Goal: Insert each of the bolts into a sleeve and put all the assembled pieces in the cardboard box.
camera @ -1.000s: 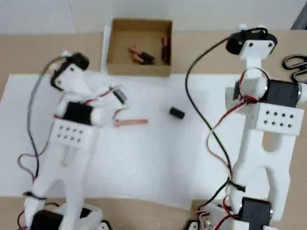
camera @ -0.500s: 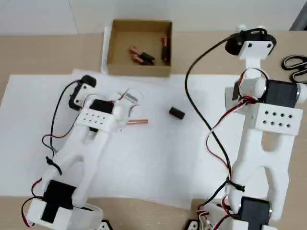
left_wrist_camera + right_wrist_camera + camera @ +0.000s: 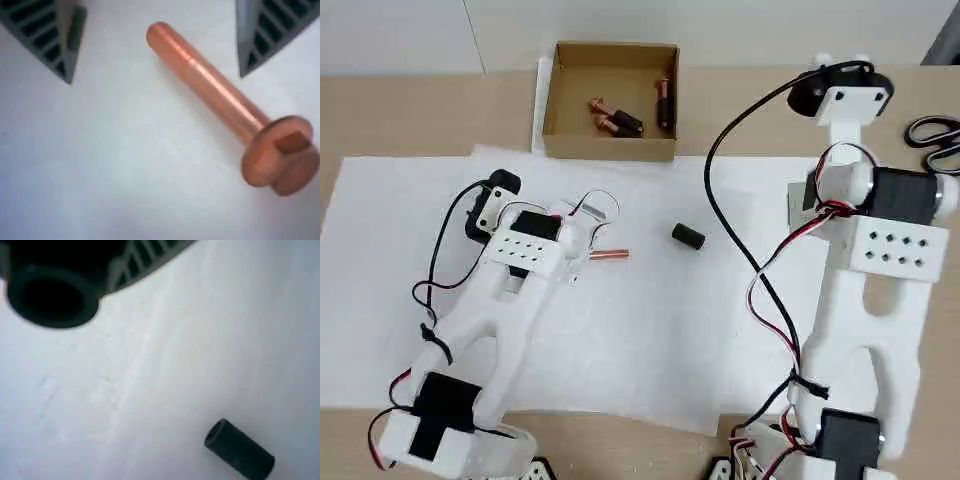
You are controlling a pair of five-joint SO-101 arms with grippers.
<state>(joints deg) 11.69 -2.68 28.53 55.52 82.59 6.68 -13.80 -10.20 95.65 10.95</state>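
A copper bolt [image 3: 611,254] lies on the white sheet, hex head pointing towards the left arm. My left gripper [image 3: 587,247] hangs open over it, and its two dark fingertips [image 3: 62,47] stand on either side of the bolt [image 3: 220,100] near the shaft's plain end without touching it. A loose black sleeve [image 3: 688,236] lies on the sheet to the right of the bolt. My right gripper [image 3: 100,275] holds another black sleeve [image 3: 50,297] with its open end towards the camera, and the loose sleeve [image 3: 240,450] lies farther off. The cardboard box [image 3: 610,148] at the back holds several assembled pieces.
The white sheet [image 3: 650,330] covers most of the tan table. Scissors [image 3: 935,130] lie at the far right edge. The right arm's black cable [image 3: 720,230] loops over the sheet just right of the loose sleeve.
The left arm has swung right and come down over the bolt, then settled slightly closer around it. The right arm, the bolt and the loose sleeve have kept still.
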